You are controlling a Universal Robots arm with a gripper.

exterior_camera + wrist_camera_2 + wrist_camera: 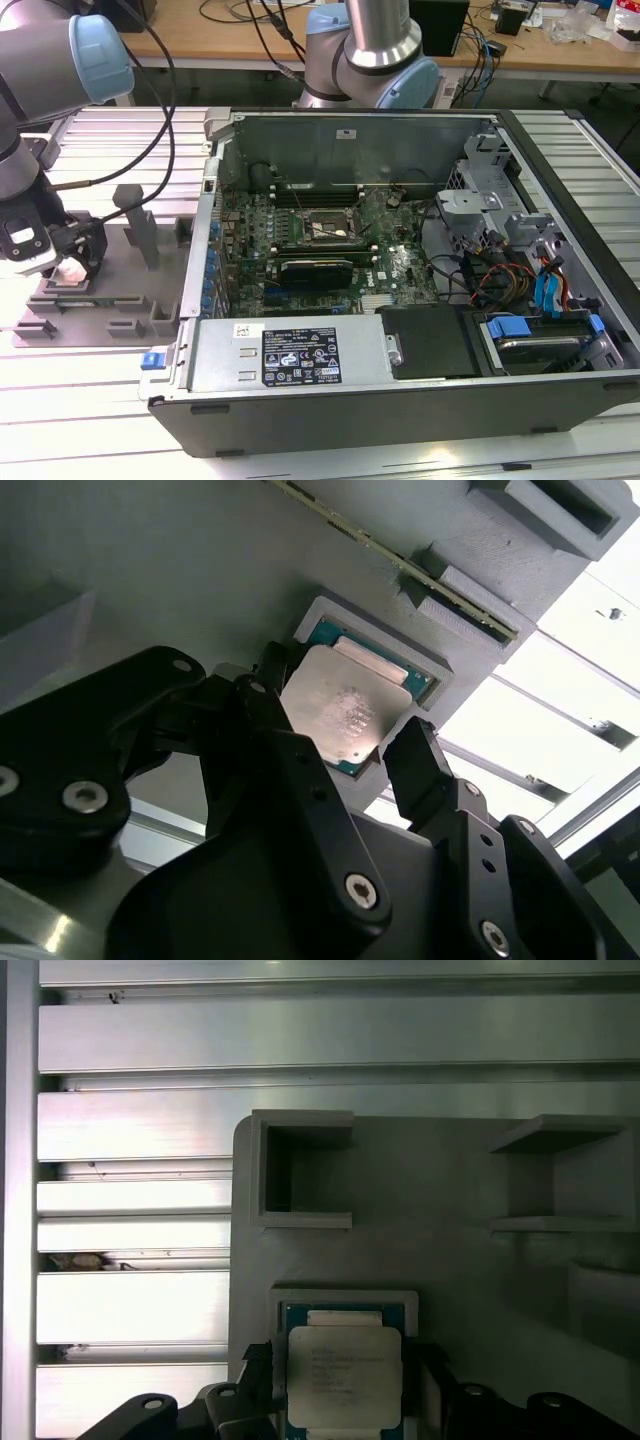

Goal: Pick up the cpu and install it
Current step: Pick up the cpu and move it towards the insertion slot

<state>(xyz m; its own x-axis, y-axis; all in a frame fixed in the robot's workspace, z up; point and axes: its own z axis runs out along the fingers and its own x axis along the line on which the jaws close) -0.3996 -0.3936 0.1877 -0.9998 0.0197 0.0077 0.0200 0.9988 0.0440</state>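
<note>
Silver cpu (344, 1375) (in tray (450, 1190)), claw (340, 716) astride.

The arm (25, 165) points down over the cpu (345, 1375), gripper (342, 712) spread, fingers (415, 755) flanking the cpu's sides without touching.

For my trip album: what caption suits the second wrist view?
Open hand straddling the cpu, seated in a recess of the grey tray.
</note>
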